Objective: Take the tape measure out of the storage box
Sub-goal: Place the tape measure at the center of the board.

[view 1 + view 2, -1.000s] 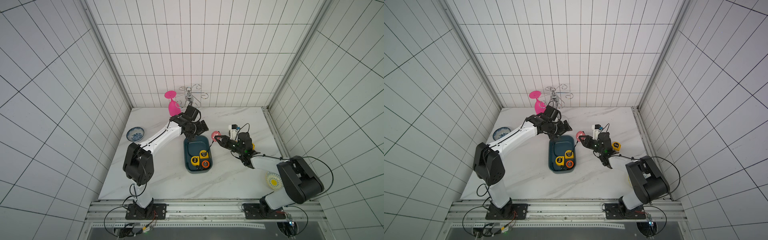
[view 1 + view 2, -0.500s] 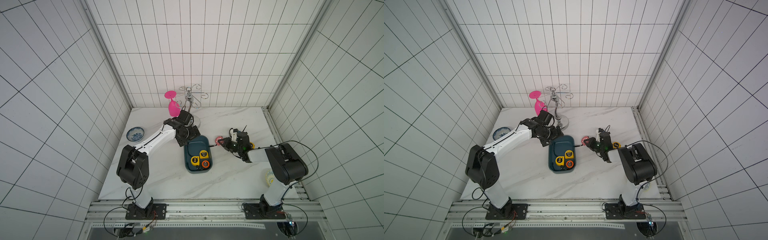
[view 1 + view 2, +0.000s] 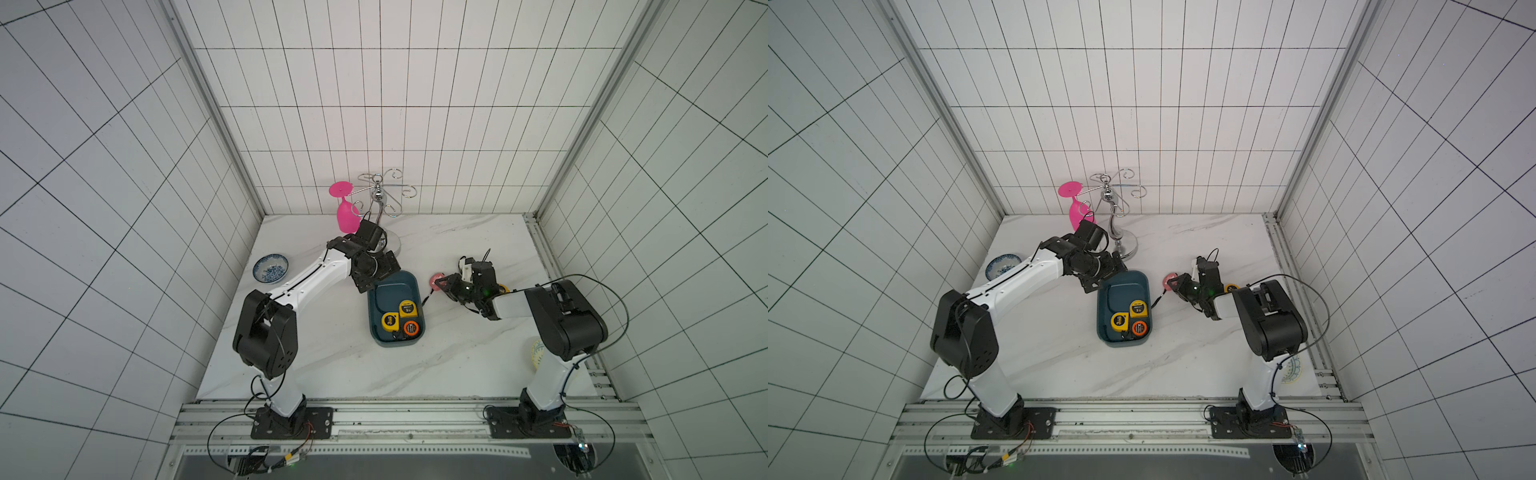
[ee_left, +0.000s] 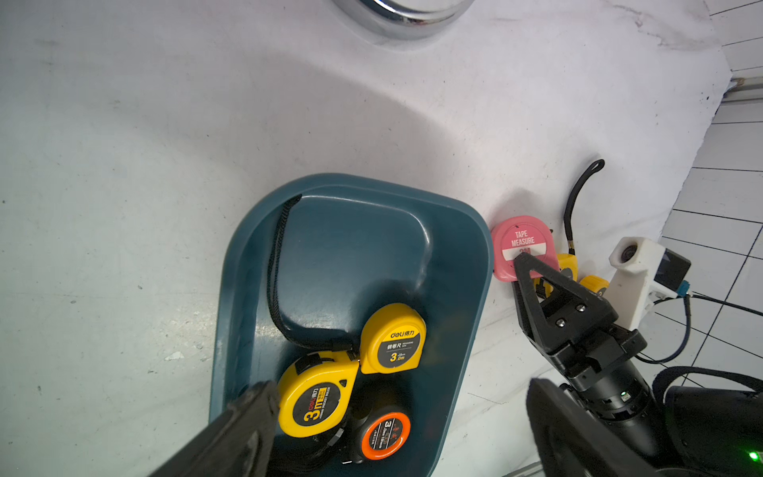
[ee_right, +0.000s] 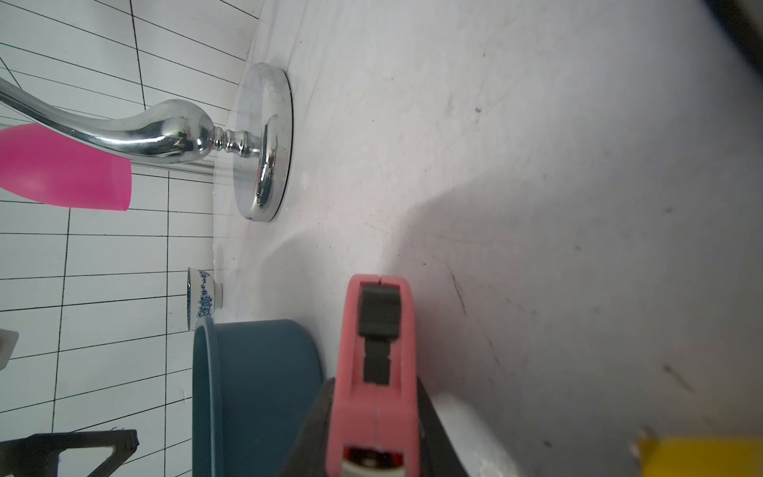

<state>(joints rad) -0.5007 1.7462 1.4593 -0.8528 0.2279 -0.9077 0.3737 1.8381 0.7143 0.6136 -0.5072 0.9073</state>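
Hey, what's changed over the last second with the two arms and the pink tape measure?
The right gripper, fingers shut on the pink tape measure, has folded its arm back and lowered the tape measure toward the table just beside the storage box. The left gripper, open, has drawn back slightly to the box's far corner. Unchanged: the grip, the box, and the three tape measures inside it.

Robot lab cell: tiled walls (image 3: pixel 374 104) around a marble table (image 3: pixel 332 353), left arm (image 3: pixel 307 282) and right arm (image 3: pixel 511 305) mounted on a rail (image 3: pixel 415 409) before it.
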